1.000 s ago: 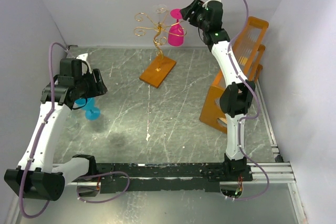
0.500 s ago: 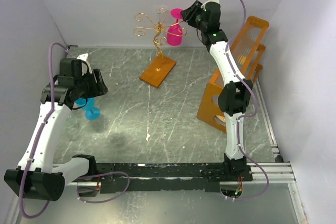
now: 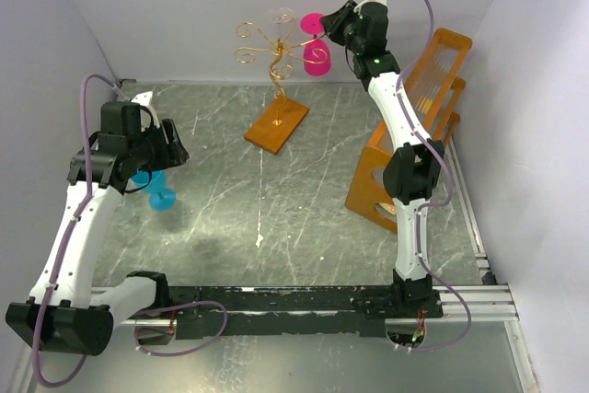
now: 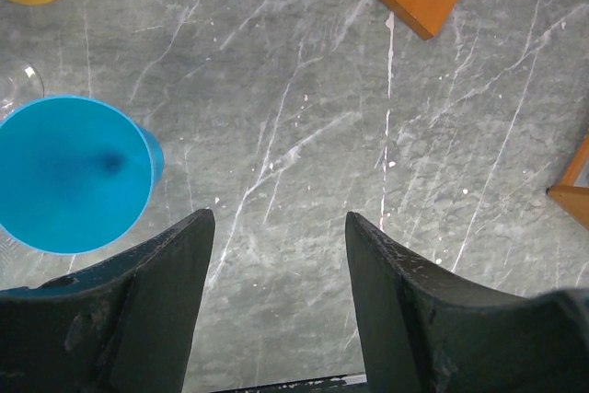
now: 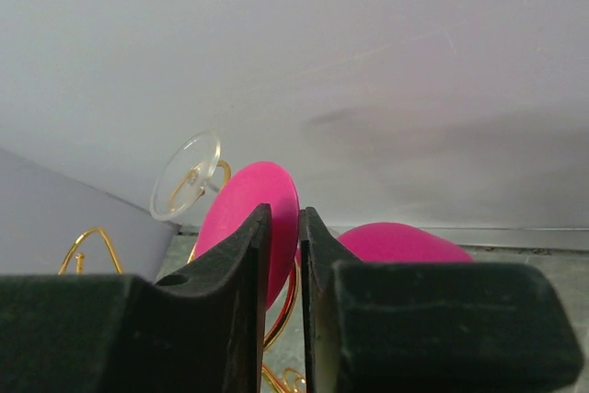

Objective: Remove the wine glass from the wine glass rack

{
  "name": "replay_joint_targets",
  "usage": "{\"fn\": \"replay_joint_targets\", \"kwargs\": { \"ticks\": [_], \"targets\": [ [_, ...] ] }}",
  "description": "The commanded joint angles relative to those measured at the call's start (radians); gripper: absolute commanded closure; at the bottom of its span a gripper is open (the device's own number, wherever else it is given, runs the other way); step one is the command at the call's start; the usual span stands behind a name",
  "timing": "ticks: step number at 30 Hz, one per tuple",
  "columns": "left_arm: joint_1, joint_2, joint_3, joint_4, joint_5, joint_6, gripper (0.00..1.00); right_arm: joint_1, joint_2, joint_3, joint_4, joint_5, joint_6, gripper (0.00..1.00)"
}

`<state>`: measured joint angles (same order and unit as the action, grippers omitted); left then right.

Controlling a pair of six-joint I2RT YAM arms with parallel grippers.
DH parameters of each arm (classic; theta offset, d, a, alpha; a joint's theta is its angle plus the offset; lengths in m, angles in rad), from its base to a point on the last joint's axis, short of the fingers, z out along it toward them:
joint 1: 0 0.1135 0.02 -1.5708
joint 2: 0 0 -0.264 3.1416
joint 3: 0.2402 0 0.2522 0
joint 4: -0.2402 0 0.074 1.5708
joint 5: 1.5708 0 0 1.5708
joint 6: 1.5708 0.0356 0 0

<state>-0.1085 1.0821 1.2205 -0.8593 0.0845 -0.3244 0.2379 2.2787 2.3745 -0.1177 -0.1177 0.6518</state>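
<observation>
tabletop of grey veined stone [image 3: 304, 200] carries it all, with the big orange frame with clear panels [image 3: 449, 45] along its 3 o'clock edge. the thin gold wire wine glass rack [image 3: 275, 69], on a flat orange base, stands toward 12 o'clock. the pink plastic wine glass [image 3: 317, 57] hangs tilted at the rack's 3 o'clock scroll.

the right gripper [image 5: 286, 255] is at the glass itself, far nearer than the other arm. its fingers are pinched almost together, apparently on the rim of the foot disc. from the wrist view the pink foot disc lies at 9 o'clock of the fingers and the bowl at 3 o'clock, so the glass's long axis runs straight across the jaws. the gold scroll lies low at 7 o'clock, so the freeing pull likely goes away from that side.

the left gripper [image 4: 281, 218] gapes wide and empty at the table's 9 o'clock, well apart, with a blue plastic goblet [image 4: 74, 172] at its own 9 o'clock.
</observation>
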Motion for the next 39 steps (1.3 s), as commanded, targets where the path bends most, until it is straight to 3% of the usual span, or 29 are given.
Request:
{"fn": "replay_joint_targets", "kwargs": {
  "ticks": [1, 5, 23, 34, 39],
  "targets": [
    [-0.007, -0.016, 0.036, -0.003, 0.025, 0.009, 0.30, 0.001, -0.034, -0.026, -0.037, 0.041, -0.037, 0.93],
    [-0.007, -0.021, 0.042, -0.004, 0.023, 0.007, 0.30, -0.002, -0.045, -0.025, -0.039, 0.027, -0.009, 1.00],
    [-0.008, -0.044, 0.040, -0.011, 0.028, 0.004, 0.31, -0.043, -0.194, -0.189, 0.095, -0.146, 0.242, 1.00],
    [-0.008, -0.056, 0.035, -0.008, 0.028, 0.002, 0.31, -0.044, -0.229, -0.302, 0.204, -0.256, 0.382, 1.00],
    [-0.008, -0.057, 0.033, -0.003, 0.030, 0.005, 0.32, -0.035, -0.199, -0.274, 0.208, -0.257, 0.378, 1.00]
  ]
}}
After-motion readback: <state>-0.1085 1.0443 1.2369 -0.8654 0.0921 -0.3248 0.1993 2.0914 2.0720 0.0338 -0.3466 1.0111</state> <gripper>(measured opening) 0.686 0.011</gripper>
